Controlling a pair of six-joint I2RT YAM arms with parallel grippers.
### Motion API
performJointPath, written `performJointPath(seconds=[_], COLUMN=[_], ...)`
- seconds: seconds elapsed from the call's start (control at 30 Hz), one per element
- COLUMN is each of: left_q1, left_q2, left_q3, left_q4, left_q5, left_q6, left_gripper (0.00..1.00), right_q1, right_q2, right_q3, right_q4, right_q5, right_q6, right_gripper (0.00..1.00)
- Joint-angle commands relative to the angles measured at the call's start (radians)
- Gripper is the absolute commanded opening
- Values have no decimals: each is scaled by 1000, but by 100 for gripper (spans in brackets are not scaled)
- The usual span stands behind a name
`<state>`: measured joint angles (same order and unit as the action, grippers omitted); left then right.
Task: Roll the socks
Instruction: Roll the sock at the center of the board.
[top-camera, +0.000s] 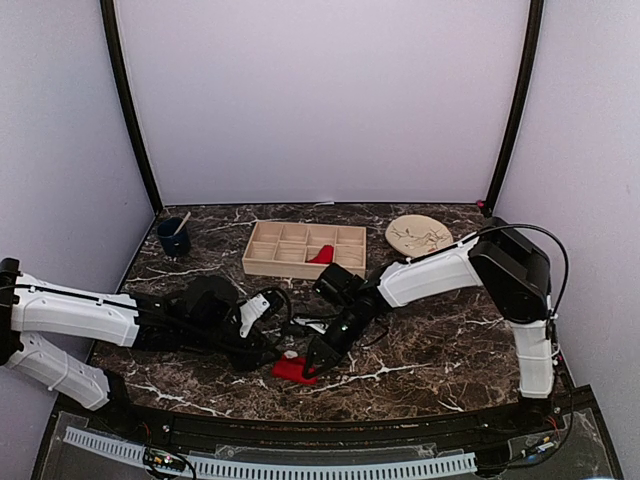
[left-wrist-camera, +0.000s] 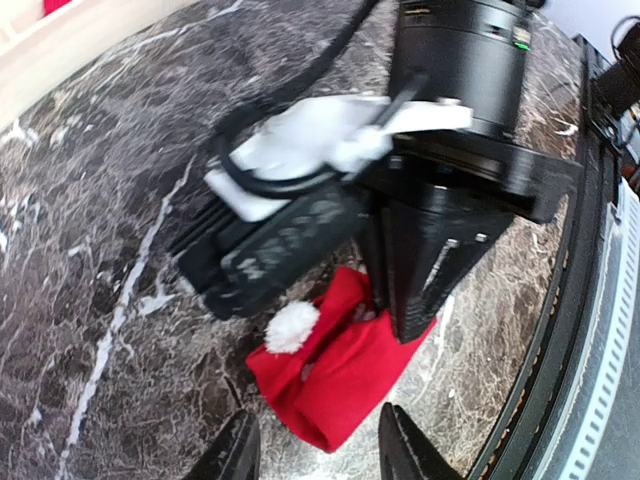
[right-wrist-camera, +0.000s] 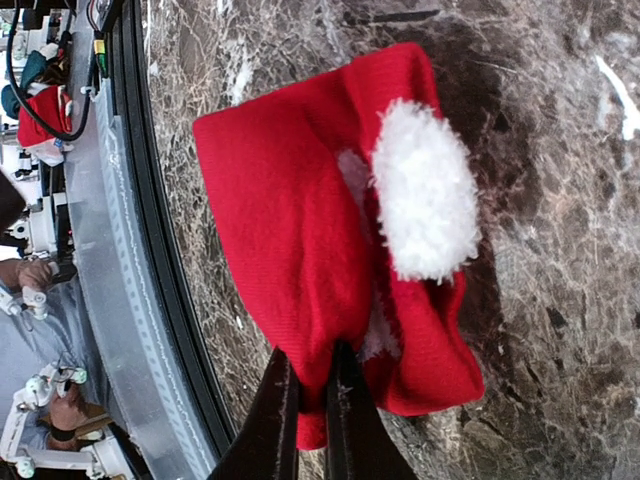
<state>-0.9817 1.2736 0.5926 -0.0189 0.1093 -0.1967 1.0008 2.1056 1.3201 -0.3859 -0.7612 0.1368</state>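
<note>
Pinching an end of the sock (top-camera: 294, 369), the right jaws hold it on the counter (top-camera: 440, 350) near its front — its length runs toward the nearby left jaws, half-open and empty.

I am seeing the front sock (right-wrist-camera: 300, 220) showing bright red, its fluffy patch (right-wrist-camera: 425, 190) standing out white; the second sock (top-camera: 320, 255) is showing the same red; the tray (top-camera: 290, 271) is looking pale wood; the table (top-camera: 440, 340) is showing dark brown marble with white veins; the cup (top-camera: 174, 243) is reading dark blue; the plate (top-camera: 405, 232) is looking cream with thin brown sprigs.
</note>
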Motion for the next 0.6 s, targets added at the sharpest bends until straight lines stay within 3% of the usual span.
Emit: performJointPath(seconds=[0.0,0.57], left_q1=[-29,-188], left_q2=[-36,158], left_q3=[-33,39], left_q4=[47,-9], left_q5=[-1,-55], left_q6=[103,235], left_gripper=[43,47], right_q1=[-5,-10], right_q2=[44,124], right_q3=[23,158], right_q4=[-101,-200], right_q5=[-37,-75], right_q6=[6,-15], right_gripper=[0,0])
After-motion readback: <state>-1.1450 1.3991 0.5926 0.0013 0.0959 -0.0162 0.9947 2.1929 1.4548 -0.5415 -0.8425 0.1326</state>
